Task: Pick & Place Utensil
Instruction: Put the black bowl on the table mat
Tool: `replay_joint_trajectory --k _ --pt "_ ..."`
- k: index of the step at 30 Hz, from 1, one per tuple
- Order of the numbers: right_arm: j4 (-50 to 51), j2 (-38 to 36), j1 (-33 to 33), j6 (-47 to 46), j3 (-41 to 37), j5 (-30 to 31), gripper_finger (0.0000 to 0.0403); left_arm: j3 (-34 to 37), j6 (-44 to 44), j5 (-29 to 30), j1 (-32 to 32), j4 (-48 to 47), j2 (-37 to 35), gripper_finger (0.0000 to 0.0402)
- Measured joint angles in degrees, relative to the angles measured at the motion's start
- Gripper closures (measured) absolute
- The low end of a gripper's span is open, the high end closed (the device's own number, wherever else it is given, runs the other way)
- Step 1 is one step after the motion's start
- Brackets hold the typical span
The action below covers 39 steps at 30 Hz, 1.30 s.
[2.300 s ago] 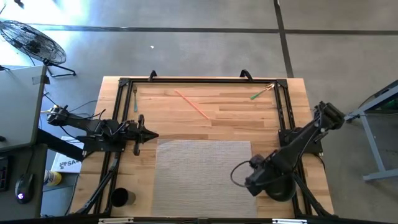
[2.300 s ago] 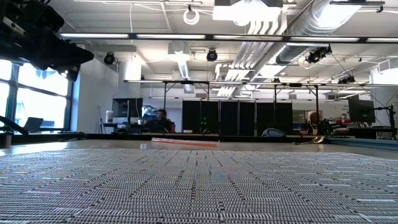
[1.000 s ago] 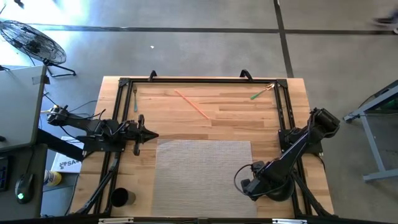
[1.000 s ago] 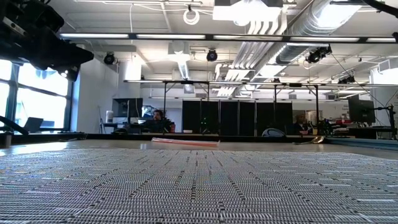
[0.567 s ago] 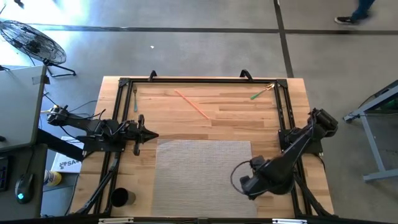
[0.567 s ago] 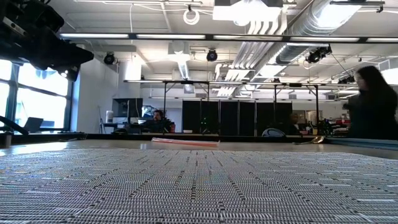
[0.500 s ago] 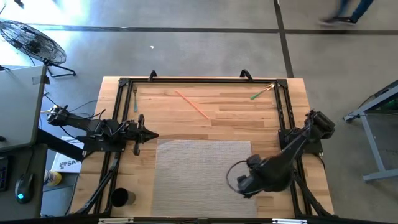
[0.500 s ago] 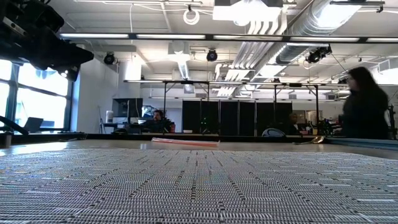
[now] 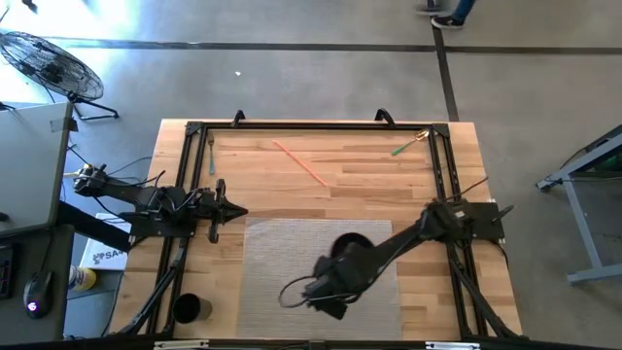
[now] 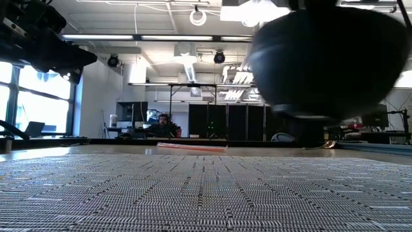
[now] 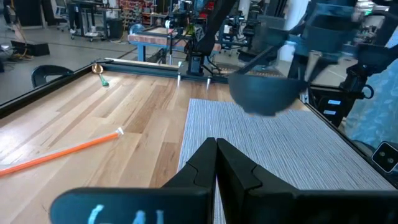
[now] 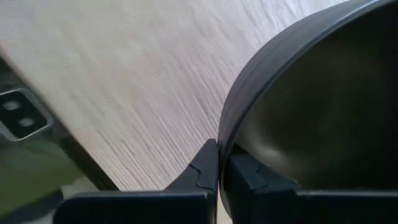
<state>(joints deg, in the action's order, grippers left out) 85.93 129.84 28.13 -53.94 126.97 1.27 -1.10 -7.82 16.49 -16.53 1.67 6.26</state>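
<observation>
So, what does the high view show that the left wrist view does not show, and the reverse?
Only the high view shows the fork by the left frame rail, the dark cup at the near left corner, the fan on the floor, and the whole right arm reaching over the mat.

Only the left wrist view shows the left claw closed, seen from close, and the room's benches beyond the table.

Both show the grey mat, the orange stick, the green-handled utensil, and the dark bowl held above the mat by the right claw.

Bright, even light came from ceiling lamps (image 10: 138, 37). The bowl (image 10: 325, 58) was smeared by motion blur. Glare fell on the floor (image 9: 146, 19).
</observation>
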Motion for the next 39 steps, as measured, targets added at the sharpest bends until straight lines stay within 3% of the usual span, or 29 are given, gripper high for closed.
replay_joint_trajectory --k 4,8,16,25,39 --pt "-0.21 6.87 -0.98 10.96 8.13 -0.2 0.0401 0.0 0.01 0.0 0.01 0.0 0.0 0.0394" --pt "-3.29 6.93 -1.38 17.61 3.82 -1.93 0.0401 0.0 0.01 0.01 0.01 0.04 0.0 0.0394" --pt "-3.45 6.67 -0.23 27.9 5.34 4.31 0.04 0.0 -0.01 0.02 0.01 0.13 0.0 0.0394" --pt "-3.32 6.67 3.04 50.03 5.35 7.78 0.0387 0.0 0.0 0.02 0.01 0.15 -0.01 0.0394" --pt "-2.03 6.89 3.4 59.28 5.17 7.42 0.0389 0.0 0.0 0.02 0.0 0.23 0.0 0.0394"
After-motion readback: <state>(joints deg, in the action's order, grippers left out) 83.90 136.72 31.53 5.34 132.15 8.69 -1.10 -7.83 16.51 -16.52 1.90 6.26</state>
